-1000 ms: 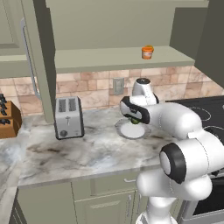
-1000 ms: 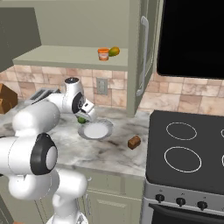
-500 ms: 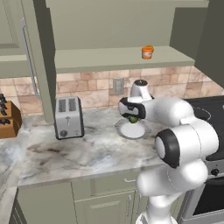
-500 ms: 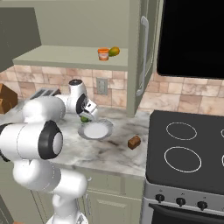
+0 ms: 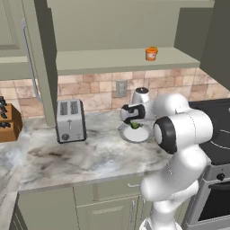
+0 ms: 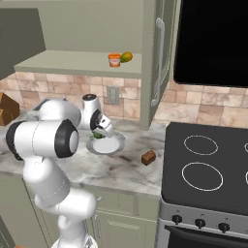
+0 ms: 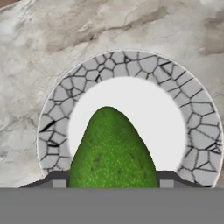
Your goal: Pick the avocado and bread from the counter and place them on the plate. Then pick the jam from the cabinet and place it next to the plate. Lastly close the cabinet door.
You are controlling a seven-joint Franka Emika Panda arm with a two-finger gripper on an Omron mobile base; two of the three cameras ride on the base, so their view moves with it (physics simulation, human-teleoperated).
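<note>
The hand (image 7: pixel 109 186) grips the avocado (image 7: pixel 113 151) between its fingertips, directly above the plate (image 7: pixel 192 127).

left base view: behind-left of arm, looking forward and down over counter (image 5: pixel 81 157) | right base view: behind-right, same stretch, taking in stove (image 6: pixel 208 164) | shared: plate (image 5: pixel 144 135), wall shelf | hand view: close, straight down on plate

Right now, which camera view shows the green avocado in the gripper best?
The hand view: the green avocado looms large between the gripper tips, above the speckled-rimmed plate. Both base views show just a small green speck at the gripper.
</note>
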